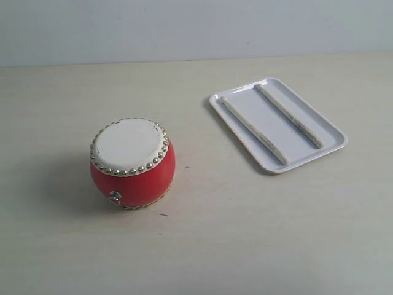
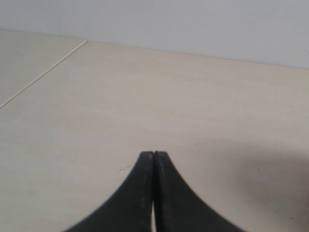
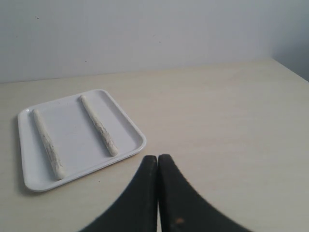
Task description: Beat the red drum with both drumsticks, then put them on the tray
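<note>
The red drum point(image 1: 132, 163) with its cream skin top stands on the table at the left of the exterior view. To its right lies the white tray point(image 1: 328, 147), with both drumsticks resting side by side in it: one point(image 1: 253, 130) nearer the drum, the other point(image 1: 289, 115) farther. The right wrist view shows the tray point(image 3: 133, 150) and the two drumsticks point(image 3: 47, 142) point(image 3: 98, 124) lying in it. My right gripper point(image 3: 157, 158) is shut and empty, held well above the table and back from the tray. My left gripper point(image 2: 154, 153) is shut and empty over bare table. Neither gripper shows in the exterior view.
A pale wooden table point(image 1: 245, 233) carries everything, with a plain wall behind it. A thin seam line point(image 2: 46, 74) crosses the tabletop in the left wrist view.
</note>
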`<state>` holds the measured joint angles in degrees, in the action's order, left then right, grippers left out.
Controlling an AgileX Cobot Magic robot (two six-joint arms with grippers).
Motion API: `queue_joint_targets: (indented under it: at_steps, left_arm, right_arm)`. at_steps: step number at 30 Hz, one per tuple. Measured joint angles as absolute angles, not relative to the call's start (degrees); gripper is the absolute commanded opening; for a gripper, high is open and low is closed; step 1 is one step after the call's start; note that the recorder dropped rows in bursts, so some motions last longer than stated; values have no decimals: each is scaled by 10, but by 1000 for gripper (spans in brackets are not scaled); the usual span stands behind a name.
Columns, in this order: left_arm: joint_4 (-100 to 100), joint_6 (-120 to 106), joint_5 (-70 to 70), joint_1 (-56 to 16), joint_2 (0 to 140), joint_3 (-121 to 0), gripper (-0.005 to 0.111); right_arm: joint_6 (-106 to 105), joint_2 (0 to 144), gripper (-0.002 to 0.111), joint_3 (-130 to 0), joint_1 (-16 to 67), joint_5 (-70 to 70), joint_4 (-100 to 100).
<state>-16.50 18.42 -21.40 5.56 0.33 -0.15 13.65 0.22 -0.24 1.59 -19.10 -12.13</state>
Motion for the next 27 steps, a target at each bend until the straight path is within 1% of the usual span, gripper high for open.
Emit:
queue_joint_targets:
  at_steps: [27]
  left_arm:
    - [-165, 184, -214, 56, 3, -1, 0]
  right_arm:
    - [137, 2, 0, -2, 16, -191, -113]
